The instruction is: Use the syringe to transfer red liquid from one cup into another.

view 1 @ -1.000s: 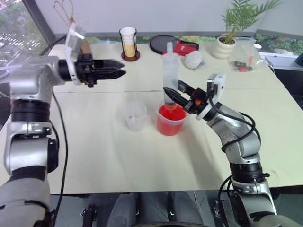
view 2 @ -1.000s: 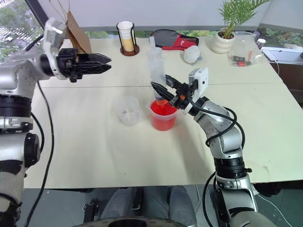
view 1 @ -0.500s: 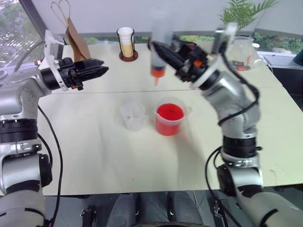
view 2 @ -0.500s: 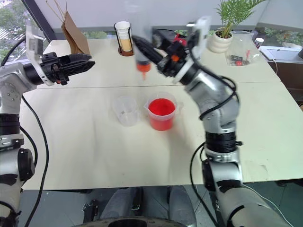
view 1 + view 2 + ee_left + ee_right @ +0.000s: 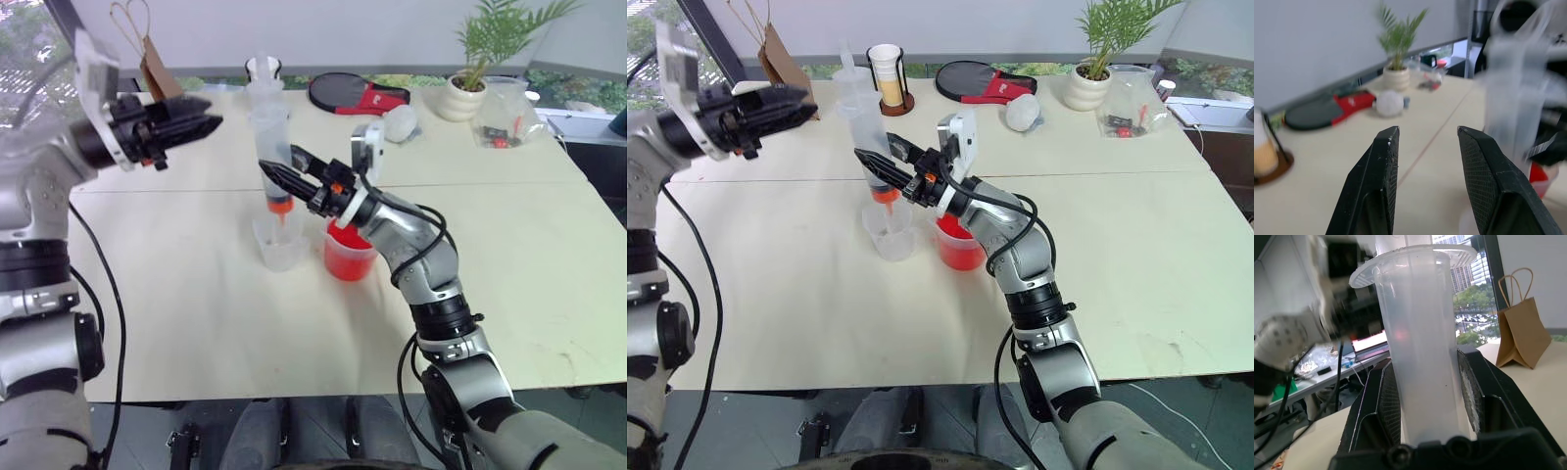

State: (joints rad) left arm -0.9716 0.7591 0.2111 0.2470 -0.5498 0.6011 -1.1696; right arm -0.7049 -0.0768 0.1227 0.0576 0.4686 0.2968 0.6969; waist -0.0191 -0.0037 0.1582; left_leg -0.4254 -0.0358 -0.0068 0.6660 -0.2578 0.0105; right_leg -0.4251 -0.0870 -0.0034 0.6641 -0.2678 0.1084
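With our right fingers (image 5: 884, 168) pinching the syringe (image 5: 865, 122) above the small cup (image 5: 890, 231), our spread left fingers (image 5: 191, 117) must next press the plunger.

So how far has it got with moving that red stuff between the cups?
About halfway, it seems. The right hand grips the syringe upright, its orange tip just above the smaller cup, which looks empty. The wider cup beside it holds plenty of red liquid. Whether the barrel is loaded, I cannot tell. Left to do: press the plunger; the left hand waits open, up near the syringe's top.
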